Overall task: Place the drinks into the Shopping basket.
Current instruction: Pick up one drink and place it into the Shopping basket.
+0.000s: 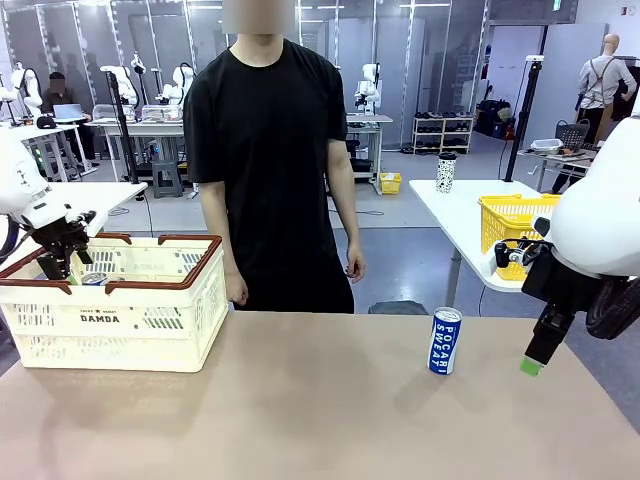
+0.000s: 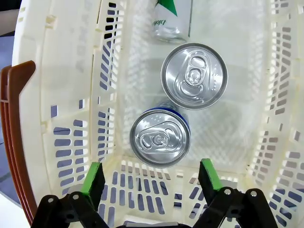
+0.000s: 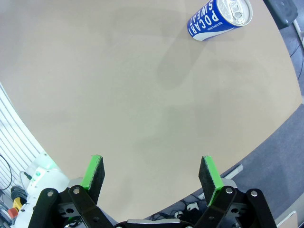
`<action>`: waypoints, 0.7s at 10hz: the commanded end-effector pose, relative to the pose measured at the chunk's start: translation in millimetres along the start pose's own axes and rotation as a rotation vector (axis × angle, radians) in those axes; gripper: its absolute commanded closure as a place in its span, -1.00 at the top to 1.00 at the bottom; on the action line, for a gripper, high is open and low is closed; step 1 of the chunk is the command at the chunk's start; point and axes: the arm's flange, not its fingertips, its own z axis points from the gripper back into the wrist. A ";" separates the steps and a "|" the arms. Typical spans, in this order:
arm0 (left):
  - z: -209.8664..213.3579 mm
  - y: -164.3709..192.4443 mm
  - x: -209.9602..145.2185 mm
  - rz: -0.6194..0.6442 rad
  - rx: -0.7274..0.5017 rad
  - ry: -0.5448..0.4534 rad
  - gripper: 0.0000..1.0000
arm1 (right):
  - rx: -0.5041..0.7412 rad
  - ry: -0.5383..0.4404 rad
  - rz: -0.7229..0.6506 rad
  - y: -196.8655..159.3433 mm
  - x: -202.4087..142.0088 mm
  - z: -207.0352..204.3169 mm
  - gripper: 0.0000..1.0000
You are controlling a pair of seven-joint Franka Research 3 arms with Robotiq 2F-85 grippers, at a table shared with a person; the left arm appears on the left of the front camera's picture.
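Observation:
The cream Shopping basket (image 1: 120,310) with a dark rim stands at the table's left end. My left gripper (image 1: 60,268) hangs open just over its near-left part. Looking down along it, the left gripper (image 2: 151,176) is open and empty above the basket floor (image 2: 237,95). A blue can (image 2: 160,137) and a second silver-topped can (image 2: 194,76) stand upright there, and a green-and-white can (image 2: 171,19) lies beyond them, cut off by the frame. One blue-and-white drink can (image 1: 445,341) stands on the table right of centre. My right gripper (image 1: 535,358) hangs open to its right, near the table edge. The right wrist view has that can (image 3: 218,19) far ahead of the open right gripper (image 3: 152,173).
A person in black stands at the far edge behind the basket, hands down by the sides. The brown tabletop (image 1: 300,410) lies bare between basket and can. A side table (image 1: 450,200) with a yellow basket (image 1: 510,225) and a speckled cup (image 1: 446,172) stands behind on the right.

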 end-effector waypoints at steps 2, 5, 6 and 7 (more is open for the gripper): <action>38.9 -13.6 10.3 -0.019 0.039 0.040 1.00 | 0.001 0.001 -0.002 -0.4 -1.3 -0.5 1.00; 79.8 -35.5 18.5 -0.048 0.123 0.072 1.00 | 0.001 0.001 -0.002 -0.4 -1.3 -0.5 1.00; 93.2 -53.4 21.4 -0.058 0.112 0.097 1.00 | 0.001 0.001 -0.002 -0.4 -1.3 -0.5 1.00; 101.5 -67.0 22.6 -0.083 0.123 0.091 1.00 | 0.001 0.001 -0.002 -0.4 -1.3 -0.5 1.00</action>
